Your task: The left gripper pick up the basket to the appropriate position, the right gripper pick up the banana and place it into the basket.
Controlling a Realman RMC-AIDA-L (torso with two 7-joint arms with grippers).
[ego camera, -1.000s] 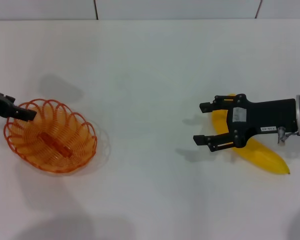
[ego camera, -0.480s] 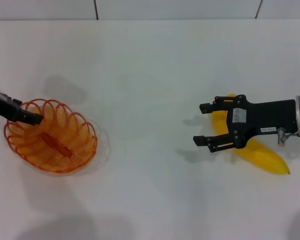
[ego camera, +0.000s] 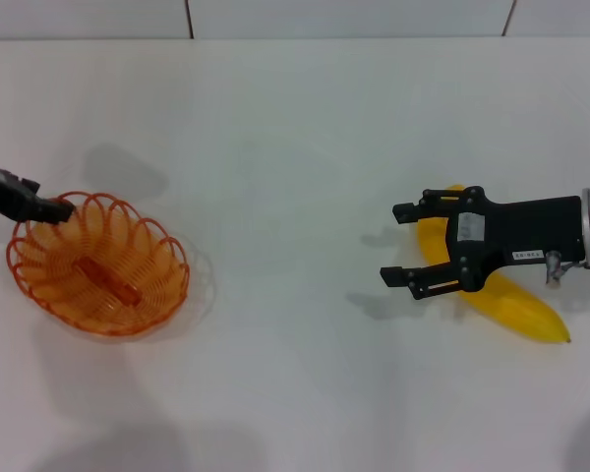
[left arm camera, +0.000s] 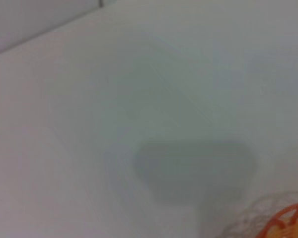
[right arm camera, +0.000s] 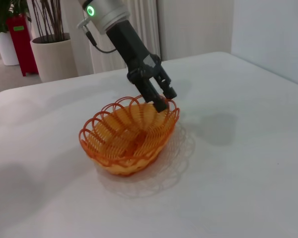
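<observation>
The table (ego camera: 305, 128) carries both items, well apart. The basket (ego camera: 98, 265) appears tilted, the left hand (ego camera: 49, 208) still part open at its left rim; so thin a hold would risk slipping or tipping. The right hand (ego camera: 405, 244) hovers spread over the banana (ego camera: 501, 300); a skewed closure could roll it.

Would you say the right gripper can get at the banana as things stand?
Probably yes: the right gripper hovers open directly over the banana, which lies alone on the table with nothing beside it; it mainly needs to descend.
</observation>
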